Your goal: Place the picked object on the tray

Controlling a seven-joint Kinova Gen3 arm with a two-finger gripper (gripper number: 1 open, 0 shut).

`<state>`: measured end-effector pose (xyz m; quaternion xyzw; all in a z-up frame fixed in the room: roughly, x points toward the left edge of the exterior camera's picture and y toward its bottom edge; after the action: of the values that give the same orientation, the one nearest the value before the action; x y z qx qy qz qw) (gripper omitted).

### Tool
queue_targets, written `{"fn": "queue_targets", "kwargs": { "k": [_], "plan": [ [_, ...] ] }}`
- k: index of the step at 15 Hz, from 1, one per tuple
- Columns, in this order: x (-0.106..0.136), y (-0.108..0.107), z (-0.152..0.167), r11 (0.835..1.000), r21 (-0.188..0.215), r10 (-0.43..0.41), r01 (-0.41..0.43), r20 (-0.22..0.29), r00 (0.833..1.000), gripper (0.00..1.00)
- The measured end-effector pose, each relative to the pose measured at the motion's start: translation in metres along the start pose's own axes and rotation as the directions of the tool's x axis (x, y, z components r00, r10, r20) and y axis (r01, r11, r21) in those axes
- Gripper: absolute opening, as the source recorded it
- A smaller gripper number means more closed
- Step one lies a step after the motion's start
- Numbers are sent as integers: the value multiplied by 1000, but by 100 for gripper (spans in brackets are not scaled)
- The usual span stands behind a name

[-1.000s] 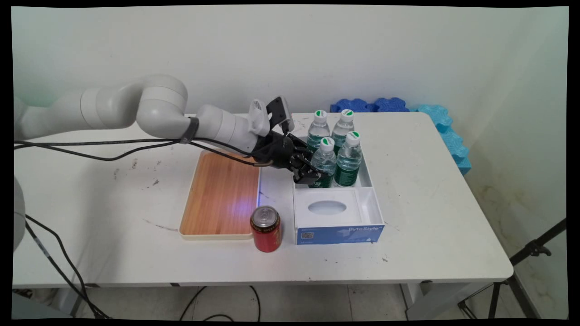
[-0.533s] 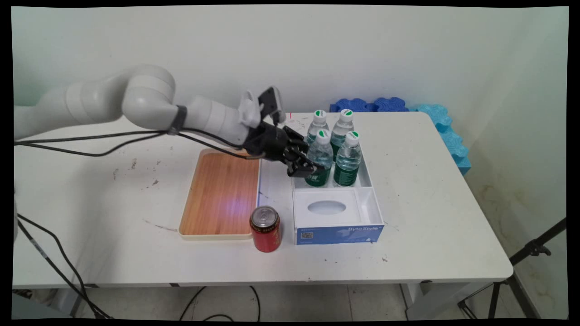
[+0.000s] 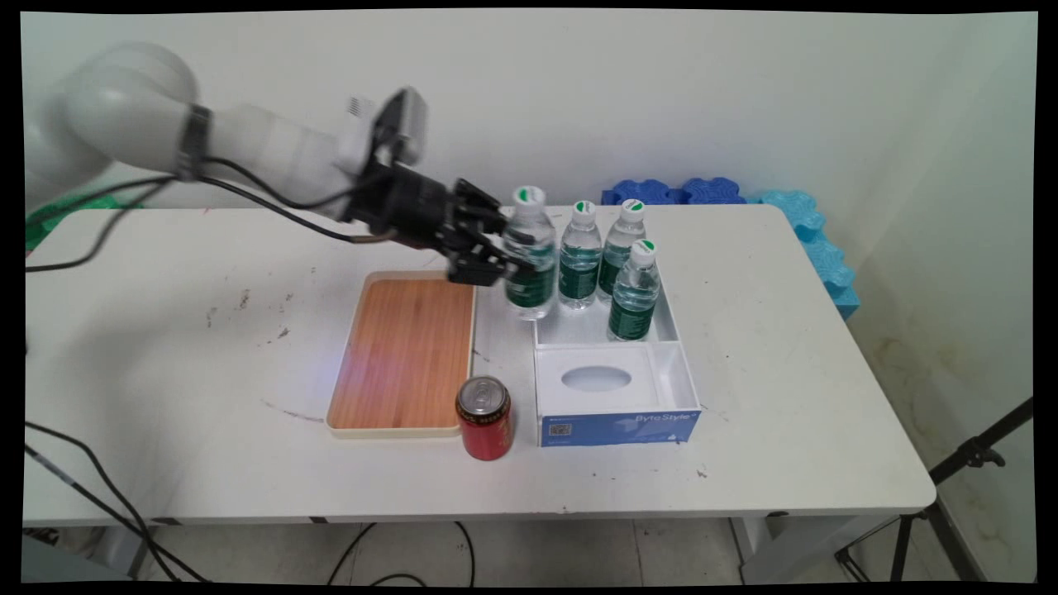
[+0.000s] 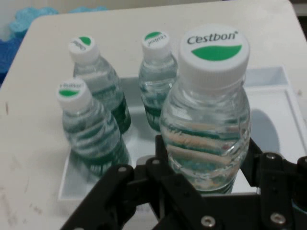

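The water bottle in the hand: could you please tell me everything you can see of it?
The water bottle is clear ribbed plastic, full of water, with a dark green label band and a white cap printed "Cestbon" above a green patch. It stands upright in the air, clamped at label height by the black hand, which touches nothing else. It hangs by the left edge of the white box, past the wooden tray's far right corner. Three matching bottles stand in the box.

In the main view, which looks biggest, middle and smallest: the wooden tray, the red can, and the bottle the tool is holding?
Largest: wooden tray.
Middle: held bottle, in the tool.
Smallest: red can, though it stands nearer the camera, so this gap is less sure.
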<state>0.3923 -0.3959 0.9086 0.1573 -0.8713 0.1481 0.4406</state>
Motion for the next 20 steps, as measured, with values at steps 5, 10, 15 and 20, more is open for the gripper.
{"fn": "queue_targets", "kwargs": {
  "k": [5,10,15,20],
  "plan": [
    [-35,-5,-60,1000,-24,11,-10,35,999,0],
    [-78,2,-84,998,-55,-3,8,80,997,0],
    [-104,11,-83,996,-85,4,4,91,996,0],
    [-118,17,-66,994,-107,1,9,86,996,0]
  ]
}}
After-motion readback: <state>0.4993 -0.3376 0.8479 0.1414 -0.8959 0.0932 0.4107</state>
